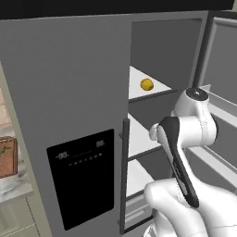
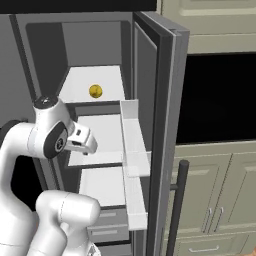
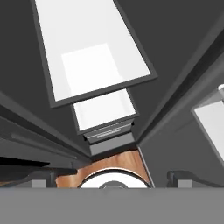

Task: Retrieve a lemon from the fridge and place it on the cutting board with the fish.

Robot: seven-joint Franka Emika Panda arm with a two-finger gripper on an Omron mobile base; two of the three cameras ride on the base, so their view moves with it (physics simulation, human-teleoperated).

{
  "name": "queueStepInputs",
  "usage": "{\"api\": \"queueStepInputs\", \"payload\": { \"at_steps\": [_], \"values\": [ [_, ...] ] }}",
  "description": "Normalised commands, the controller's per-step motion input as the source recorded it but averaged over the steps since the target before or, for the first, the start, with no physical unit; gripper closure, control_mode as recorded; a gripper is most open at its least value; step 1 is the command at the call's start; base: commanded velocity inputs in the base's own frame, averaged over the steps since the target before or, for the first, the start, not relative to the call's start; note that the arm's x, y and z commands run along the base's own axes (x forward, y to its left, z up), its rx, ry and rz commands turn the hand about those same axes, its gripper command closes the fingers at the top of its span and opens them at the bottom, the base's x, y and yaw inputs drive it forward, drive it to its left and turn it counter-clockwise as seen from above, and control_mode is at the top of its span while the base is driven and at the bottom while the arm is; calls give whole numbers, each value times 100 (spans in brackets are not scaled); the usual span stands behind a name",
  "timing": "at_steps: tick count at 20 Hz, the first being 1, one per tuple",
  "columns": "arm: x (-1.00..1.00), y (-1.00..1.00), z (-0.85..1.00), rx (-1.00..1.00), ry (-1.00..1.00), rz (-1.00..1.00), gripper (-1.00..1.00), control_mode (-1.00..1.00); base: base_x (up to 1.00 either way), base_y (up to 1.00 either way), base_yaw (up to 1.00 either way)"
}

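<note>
Pale green cabinets [image 2: 215, 175], marble counter [image 1: 11, 185]

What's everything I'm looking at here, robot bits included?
lemon: one, yellow, alone on the upper white shelf inside the open fridge.
fridge: one, grey, right door swung open, left door shut.
dispenser panel: one, black, on the shut left door.
shelves: several, white, stacked inside the fridge.
door bins: clear, on the open door's inner side.
cutting board: one, reddish-brown, on the counter at far left.
cabinets: pale green, right of the fridge.
arm: one, white, in front of the fridge; jaws open.
</note>
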Motion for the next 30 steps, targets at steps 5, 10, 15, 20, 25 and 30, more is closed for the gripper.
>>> {"api": "queueStepInputs", "payload": {
  "at_steps": [5, 10, 15, 20, 25, 30],
  "values": [
    [-7, -20, 83, 0, -35, 11, -100, -100, 0, 0, 0],
    [-2, -5, 100, -2, -30, 6, -100, -100, 0, 0, 0],
    [5, 2, 68, -14, -5, 0, -100, -100, 0, 0, 0],
    [18, 1, 23, 4, 9, -2, -100, -100, 0, 0, 0],
    [39, 4, 15, 12, 0, -3, -100, -100, 0, 0, 0],
    [53, 26, 1, -3, 0, -2, -100, -100, 0, 0, 0]
  ]
}}
